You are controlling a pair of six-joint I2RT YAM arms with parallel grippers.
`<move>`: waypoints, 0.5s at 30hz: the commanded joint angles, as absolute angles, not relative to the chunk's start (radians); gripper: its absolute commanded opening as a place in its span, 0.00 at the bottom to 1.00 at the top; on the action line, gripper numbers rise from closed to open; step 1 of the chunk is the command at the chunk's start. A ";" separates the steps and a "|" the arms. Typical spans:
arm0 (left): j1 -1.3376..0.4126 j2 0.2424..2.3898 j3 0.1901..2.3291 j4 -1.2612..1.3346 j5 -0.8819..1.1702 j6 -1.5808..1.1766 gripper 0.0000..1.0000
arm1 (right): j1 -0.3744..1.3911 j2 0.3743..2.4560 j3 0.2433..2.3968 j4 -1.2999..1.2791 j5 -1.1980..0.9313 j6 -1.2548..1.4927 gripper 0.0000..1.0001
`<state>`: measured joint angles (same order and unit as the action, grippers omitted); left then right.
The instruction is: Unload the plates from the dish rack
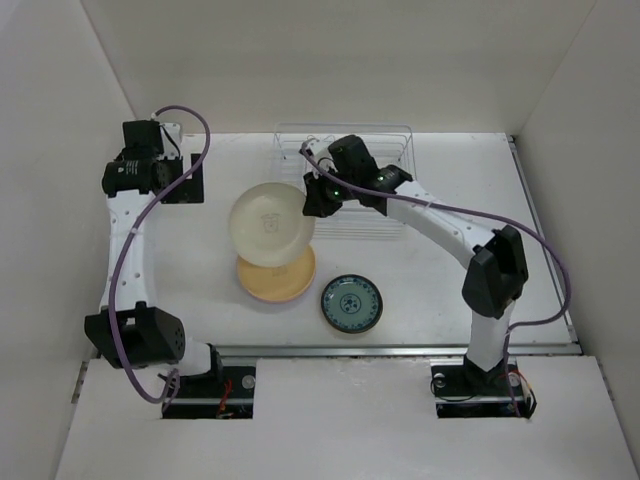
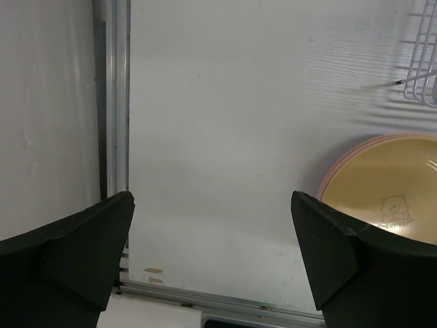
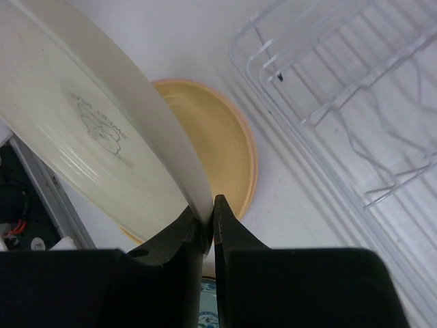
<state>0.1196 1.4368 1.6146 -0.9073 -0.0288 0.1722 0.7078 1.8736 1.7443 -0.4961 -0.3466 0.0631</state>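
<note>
Top external: dish rack (image 1: 380, 215) at the back of the counter (image 1: 200, 250) looks emptied, only bare white wire showing, though thin wire on white is hard to read. The right wrist view agrees: the rack slots it covers hold nothing. The right jaws are clenched on the rim of the cream plate (image 1: 270, 223), just left of the rack and overlapping the stack in front of it; I can't tell whether it is touching that stack. The stack is an amber plate (image 1: 278, 280) on what looks like a pink plate (image 2: 326, 181), of which only the rim shows. A blue-green plate (image 1: 351, 304) lies flat just to the right of the stack, apart from it. The left jaws are released, spread wide over bare counter at the far left, holding nothing. My read: 3 plates are down and 1 is in hand, so what's left is setting the cream one down and letting go. No lavender plate is visible anywhere. The counter is plain matte white, with white walls (image 1: 300, 60) on 3 sides, a metal rail (image 1: 400, 350) along the near edge and purple cables (image 1: 125, 260) on both arms.
</note>
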 commanded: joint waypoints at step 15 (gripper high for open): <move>0.121 1.348 1.505 -0.881 -0.012 0.175 1.00 | 0.758 2.014 1.735 -0.595 -0.368 0.267 0.03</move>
